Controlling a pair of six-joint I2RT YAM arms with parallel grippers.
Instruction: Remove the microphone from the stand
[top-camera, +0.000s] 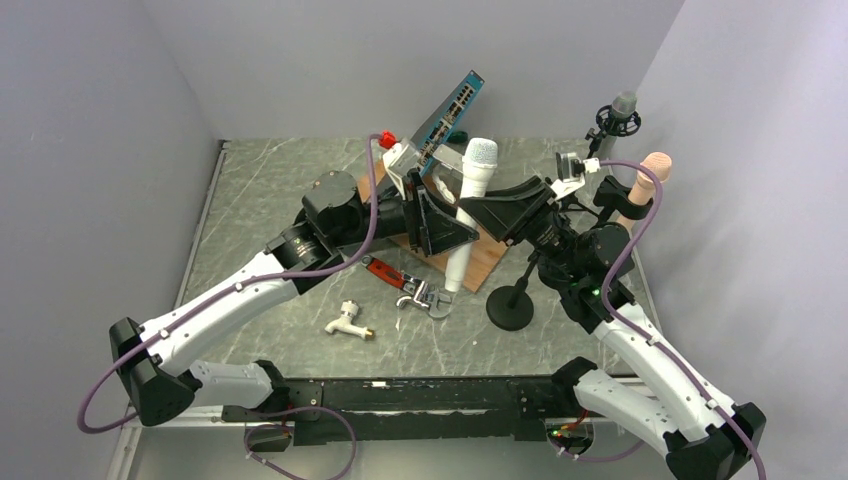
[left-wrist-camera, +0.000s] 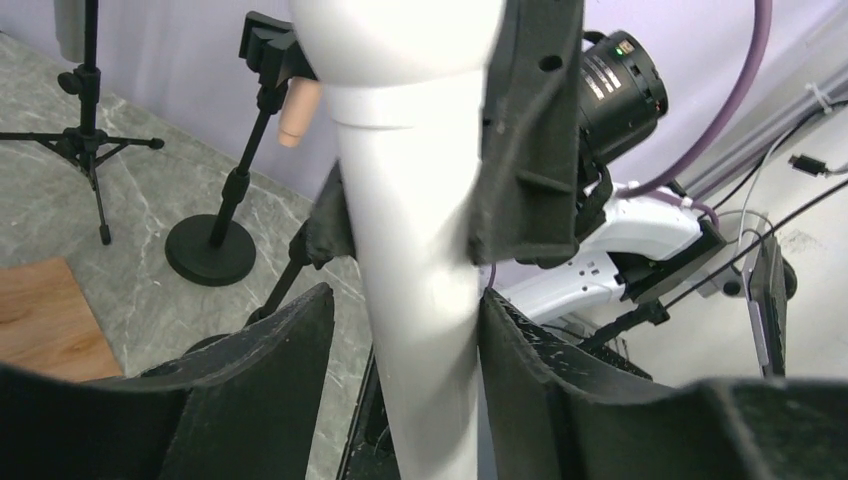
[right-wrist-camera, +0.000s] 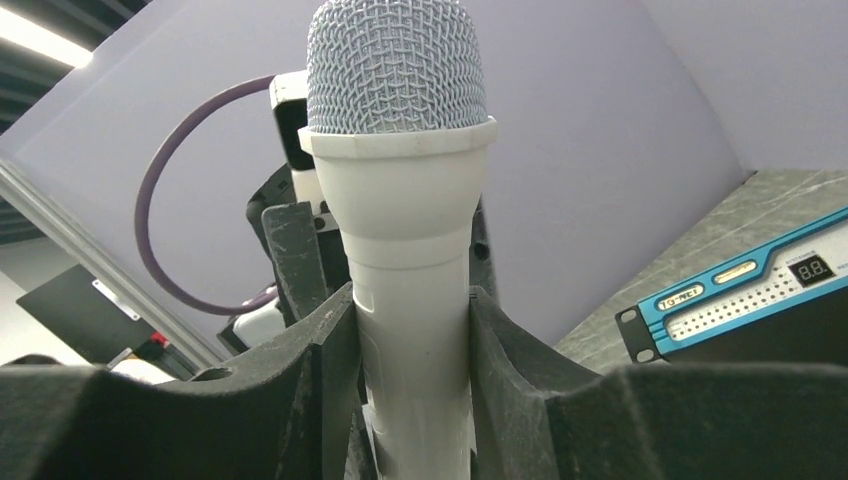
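The white microphone (top-camera: 468, 205) with a silver mesh head (right-wrist-camera: 396, 68) hangs tilted over the table between both grippers. My right gripper (top-camera: 482, 212) is shut on its upper body just below the head, with both pads (right-wrist-camera: 325, 350) pressed on it. My left gripper (top-camera: 445, 232) is open around its lower body (left-wrist-camera: 420, 300): one pad (left-wrist-camera: 520, 350) touches and the other stands a little off. The black stand with a round base (top-camera: 510, 306) is under my right arm. Its clip (left-wrist-camera: 268, 45) shows in the left wrist view, apart from the microphone.
A wooden board (top-camera: 484, 258) lies under the microphone. A red-handled wrench (top-camera: 405, 284) and a white tap (top-camera: 348, 321) lie in front. A blue network switch (top-camera: 447, 108) leans at the back. A tripod stand with a small microphone (top-camera: 620, 115) and a beige object (top-camera: 648, 180) are at the back right.
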